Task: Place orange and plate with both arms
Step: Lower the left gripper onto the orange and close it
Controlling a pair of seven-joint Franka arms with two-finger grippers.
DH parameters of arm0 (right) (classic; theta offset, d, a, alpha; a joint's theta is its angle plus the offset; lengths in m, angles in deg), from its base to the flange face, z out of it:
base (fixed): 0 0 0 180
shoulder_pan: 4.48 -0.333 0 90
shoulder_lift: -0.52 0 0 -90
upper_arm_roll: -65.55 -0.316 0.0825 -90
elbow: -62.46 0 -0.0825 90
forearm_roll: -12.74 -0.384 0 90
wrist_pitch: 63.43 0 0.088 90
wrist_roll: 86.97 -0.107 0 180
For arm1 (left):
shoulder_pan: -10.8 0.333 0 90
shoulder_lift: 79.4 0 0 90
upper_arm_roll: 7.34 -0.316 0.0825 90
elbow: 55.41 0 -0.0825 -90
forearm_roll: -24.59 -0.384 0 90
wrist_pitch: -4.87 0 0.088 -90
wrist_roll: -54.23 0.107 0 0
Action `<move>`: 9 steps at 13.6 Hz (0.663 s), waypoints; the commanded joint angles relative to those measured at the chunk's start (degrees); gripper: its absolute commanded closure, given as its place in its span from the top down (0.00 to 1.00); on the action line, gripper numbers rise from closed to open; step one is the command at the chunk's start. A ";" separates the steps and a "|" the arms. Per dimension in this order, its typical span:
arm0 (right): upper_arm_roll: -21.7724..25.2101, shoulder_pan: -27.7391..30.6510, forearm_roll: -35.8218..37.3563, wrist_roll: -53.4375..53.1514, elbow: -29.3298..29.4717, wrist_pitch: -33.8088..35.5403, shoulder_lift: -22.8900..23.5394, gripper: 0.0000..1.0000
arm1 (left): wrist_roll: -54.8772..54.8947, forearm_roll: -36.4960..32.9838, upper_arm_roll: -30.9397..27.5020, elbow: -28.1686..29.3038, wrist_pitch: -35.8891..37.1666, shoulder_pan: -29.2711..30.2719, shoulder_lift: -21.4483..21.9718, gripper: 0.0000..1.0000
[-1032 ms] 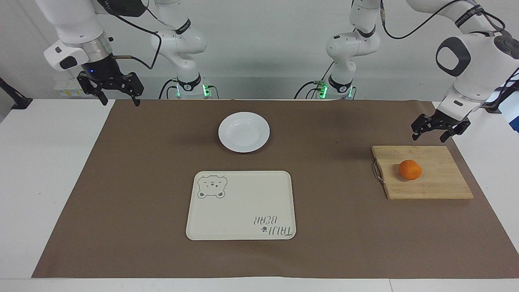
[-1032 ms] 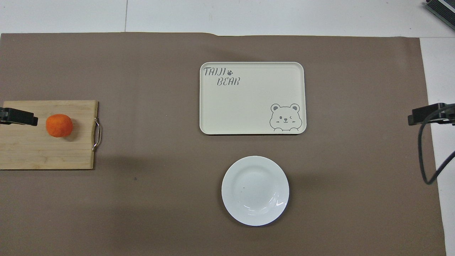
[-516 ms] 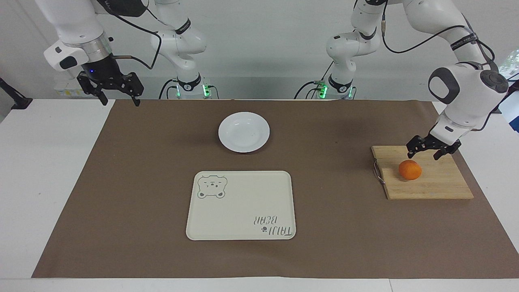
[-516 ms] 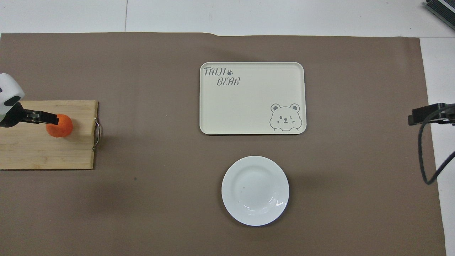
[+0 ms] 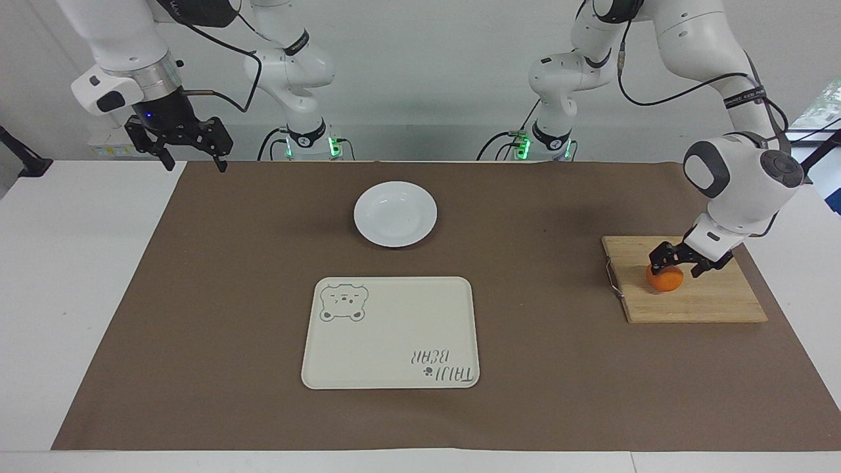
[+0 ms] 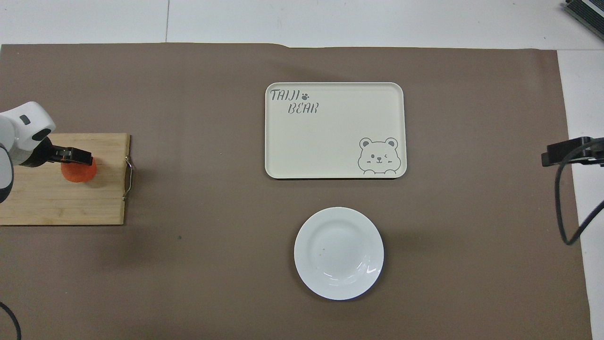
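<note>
The orange (image 5: 665, 282) lies on a wooden cutting board (image 5: 713, 301) at the left arm's end of the table; it also shows in the overhead view (image 6: 79, 174). My left gripper (image 5: 677, 264) is open and low over the orange, one finger on each side of its top; in the overhead view the left gripper (image 6: 75, 158) covers part of it. The white plate (image 5: 395, 214) sits empty on the brown mat, nearer to the robots than the tray, also in the overhead view (image 6: 339, 253). My right gripper (image 5: 179, 146) waits open, raised over the mat's edge at the right arm's end.
A cream rectangular tray with a bear drawing (image 5: 390, 332) lies mid-table, farther from the robots than the plate, also in the overhead view (image 6: 335, 130). The cutting board (image 6: 61, 203) has a metal handle on its tray-facing edge. A black cable hangs by the right gripper (image 6: 566, 151).
My left gripper has come down from above the board onto the orange, its fingers now straddling it. The right arm, plate, tray and orange have not moved.
</note>
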 commanded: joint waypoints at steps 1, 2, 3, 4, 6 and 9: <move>-0.37 0.32 0.25 -0.83 0.24 0.66 -0.24 1.00 | -0.03 -0.45 0.50 1.22 -1.88 0.77 -0.94 1.00; -0.37 0.32 0.25 -0.83 0.32 0.66 -0.24 1.00 | -0.20 -0.45 0.50 1.48 -1.80 0.77 -0.94 1.00; -0.37 0.32 0.25 -0.83 0.24 0.66 -0.24 1.00 | -0.47 -0.45 0.50 1.83 -1.79 0.69 -0.77 1.00; -0.37 0.32 0.25 -0.83 0.24 0.66 -0.24 1.00 | -0.99 -0.45 0.50 2.70 -2.06 0.69 -0.51 1.00; -0.37 0.32 0.25 -0.83 0.24 0.66 -0.24 1.00 | -1.43 -0.45 0.50 3.85 -3.11 0.69 -0.59 1.00; -0.37 0.32 0.25 -0.83 0.32 0.66 -0.24 1.00 | -1.70 -0.28 0.50 5.09 -5.32 1.04 -0.94 0.37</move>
